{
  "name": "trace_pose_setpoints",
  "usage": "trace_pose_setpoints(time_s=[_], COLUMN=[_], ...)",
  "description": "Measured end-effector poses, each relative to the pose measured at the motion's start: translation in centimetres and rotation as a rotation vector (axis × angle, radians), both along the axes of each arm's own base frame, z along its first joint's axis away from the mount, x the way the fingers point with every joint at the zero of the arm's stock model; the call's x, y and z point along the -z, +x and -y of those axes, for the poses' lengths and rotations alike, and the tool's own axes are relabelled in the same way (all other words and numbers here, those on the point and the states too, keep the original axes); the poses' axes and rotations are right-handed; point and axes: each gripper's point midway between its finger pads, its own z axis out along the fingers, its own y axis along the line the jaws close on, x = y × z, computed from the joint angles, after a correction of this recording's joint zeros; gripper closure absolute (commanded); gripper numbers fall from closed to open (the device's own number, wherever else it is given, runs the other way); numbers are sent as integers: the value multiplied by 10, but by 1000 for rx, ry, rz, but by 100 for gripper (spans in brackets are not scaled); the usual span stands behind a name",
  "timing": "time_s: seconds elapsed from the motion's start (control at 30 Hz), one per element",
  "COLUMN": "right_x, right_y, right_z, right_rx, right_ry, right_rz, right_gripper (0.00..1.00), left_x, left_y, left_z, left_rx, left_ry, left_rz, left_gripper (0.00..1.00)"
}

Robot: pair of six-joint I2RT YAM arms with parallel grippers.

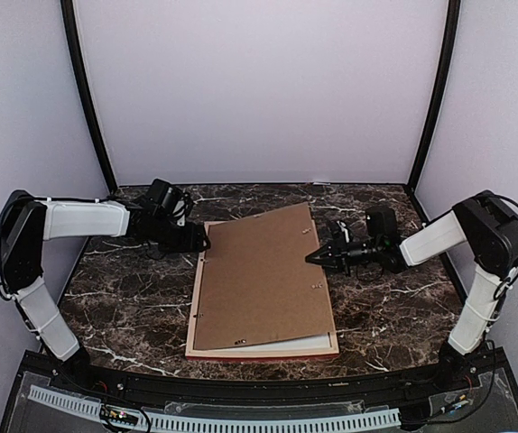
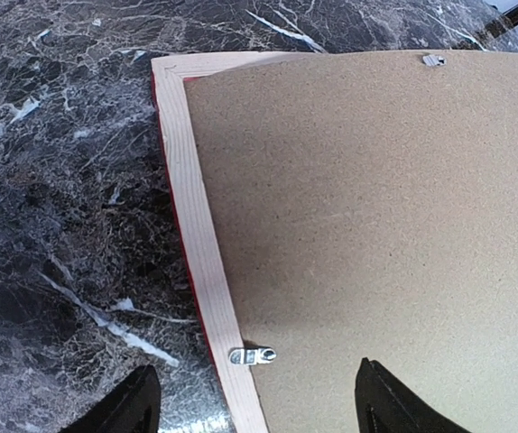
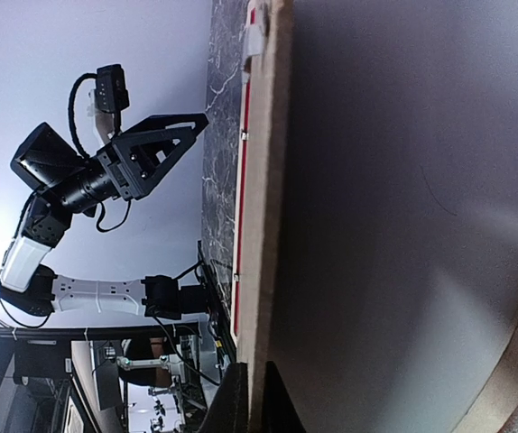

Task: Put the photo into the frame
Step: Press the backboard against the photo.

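Observation:
The frame (image 1: pixel 192 316) lies face down on the marble table, pale wood back up, red edge (image 1: pixel 268 355) at the front. A brown backing board (image 1: pixel 259 280) rests askew over it. My right gripper (image 1: pixel 314 257) is shut on the board's right edge; in the right wrist view the board's edge (image 3: pixel 263 225) runs between the fingers (image 3: pixel 241 401). My left gripper (image 1: pixel 201 242) hangs open over the frame's left rail (image 2: pixel 196 207), a metal tab (image 2: pixel 252 355) between its fingertips (image 2: pixel 128 406). A white strip (image 1: pixel 291 344) shows under the board; I cannot tell whether it is the photo.
The dark marble table (image 1: pixel 124 298) spreads on both sides of the frame. Pale walls and black corner posts (image 1: pixel 87 99) close in the back. Another metal clip (image 2: pixel 433 60) sits on the board's far edge. The left arm (image 3: pixel 97 176) shows in the right wrist view.

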Motion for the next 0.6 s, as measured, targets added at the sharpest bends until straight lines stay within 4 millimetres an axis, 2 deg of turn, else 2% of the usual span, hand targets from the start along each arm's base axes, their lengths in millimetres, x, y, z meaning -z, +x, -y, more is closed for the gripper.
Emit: trace_pose_setpoints(time_s=[0.27, 0.43, 0.6], right_x=[7, 18, 21], right_y=[5, 6, 10], right_z=[-1, 0, 0], right_rx=[-2, 1, 0], right_ry=[-60, -98, -121], right_rz=[31, 25, 31], right_gripper=[87, 79, 73], left_x=[10, 7, 5], left_y=[0, 2, 4], left_z=[1, 2, 3], left_rx=[2, 2, 3], left_ry=[6, 3, 1], left_rz=[-19, -12, -6], left_gripper=[23, 23, 23])
